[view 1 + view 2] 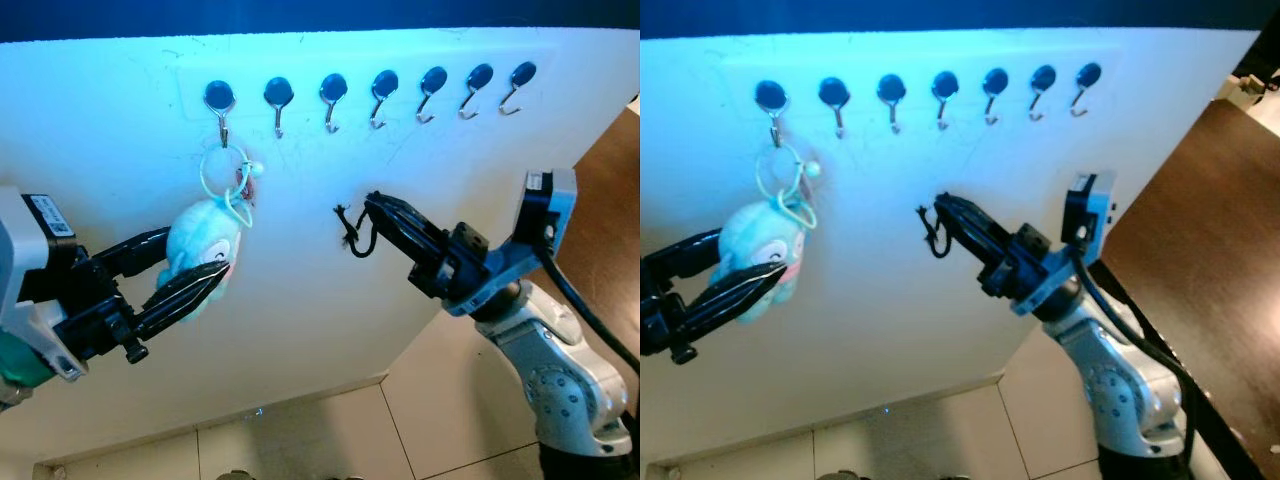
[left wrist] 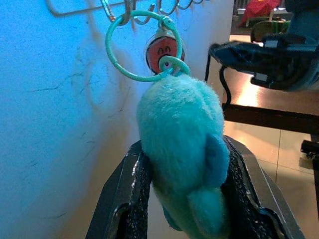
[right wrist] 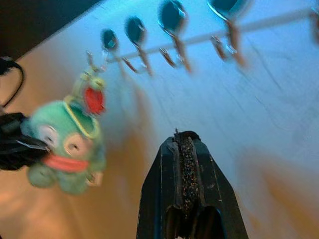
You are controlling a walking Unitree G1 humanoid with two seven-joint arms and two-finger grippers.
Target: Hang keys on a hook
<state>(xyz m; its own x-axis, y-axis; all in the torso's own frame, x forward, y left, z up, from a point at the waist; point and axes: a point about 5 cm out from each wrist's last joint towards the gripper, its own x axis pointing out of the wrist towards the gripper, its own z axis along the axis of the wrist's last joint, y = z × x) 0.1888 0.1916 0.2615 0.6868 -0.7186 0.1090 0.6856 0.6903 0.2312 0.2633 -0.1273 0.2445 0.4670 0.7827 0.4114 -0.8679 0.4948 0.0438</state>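
Observation:
The keys are a teal plush keychain (image 1: 200, 250) with a green ring (image 1: 222, 170) and a small red charm. The ring hangs over the leftmost hook (image 1: 222, 115) of a row on the white wall. My left gripper (image 1: 195, 258) is shut on the plush body, one black finger on each side, as the left wrist view shows around the plush (image 2: 182, 144). To the right, my right gripper (image 1: 372, 205) is shut and holds a short black cord, its tip near the wall below the middle hooks. The cord's loop (image 1: 352, 235) dangles at its tip.
Several more hooks (image 1: 380, 95) run to the right along the white wall panel (image 1: 300, 330), all bare. A dark wooden table (image 1: 1220, 220) stands at the right. Pale floor tiles (image 1: 330, 430) lie below the wall.

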